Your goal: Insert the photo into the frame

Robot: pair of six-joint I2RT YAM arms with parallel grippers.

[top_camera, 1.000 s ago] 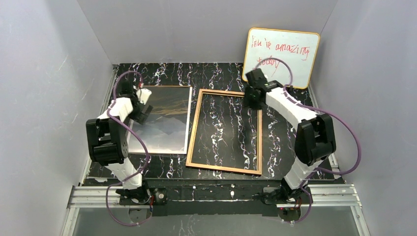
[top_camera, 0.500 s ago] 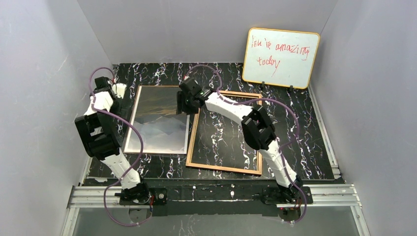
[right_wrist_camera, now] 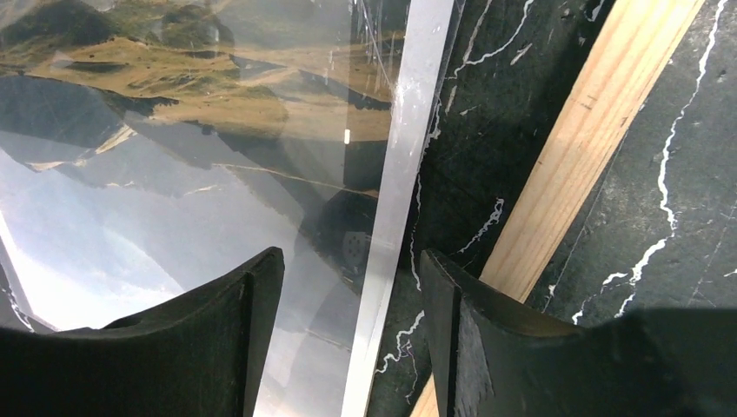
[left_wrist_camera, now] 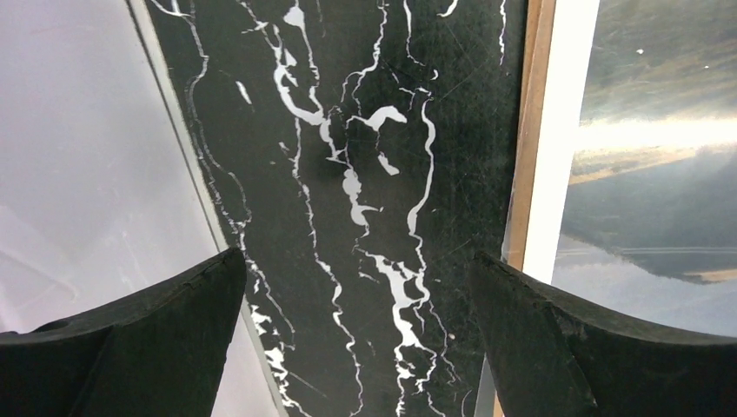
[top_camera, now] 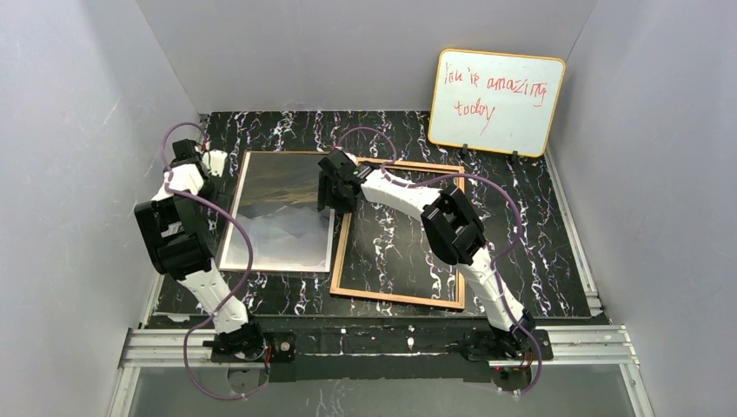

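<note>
The photo (top_camera: 278, 213), a mountain print with a white border, lies face up at the left of the table, on a brown panel whose edge shows in the left wrist view (left_wrist_camera: 530, 130). The frame (top_camera: 341, 243) lies tan back up just to its right. My right gripper (top_camera: 330, 198) is open, its jaws astride the photo's right border (right_wrist_camera: 408, 139), with the frame's wooden rail (right_wrist_camera: 591, 130) beside it. My left gripper (top_camera: 211, 162) is open and empty over bare table just left of the photo's left edge (left_wrist_camera: 660, 174).
An orange-edged whiteboard (top_camera: 497, 102) with red writing leans on the back wall at the right. Grey walls close in the black marble table (top_camera: 521, 226); the left wall (left_wrist_camera: 78, 130) is near my left gripper.
My right arm has swung from the frame's far right corner across to the photo's right edge. My left gripper has moved off the photo's far left corner to the table beside it.
</note>
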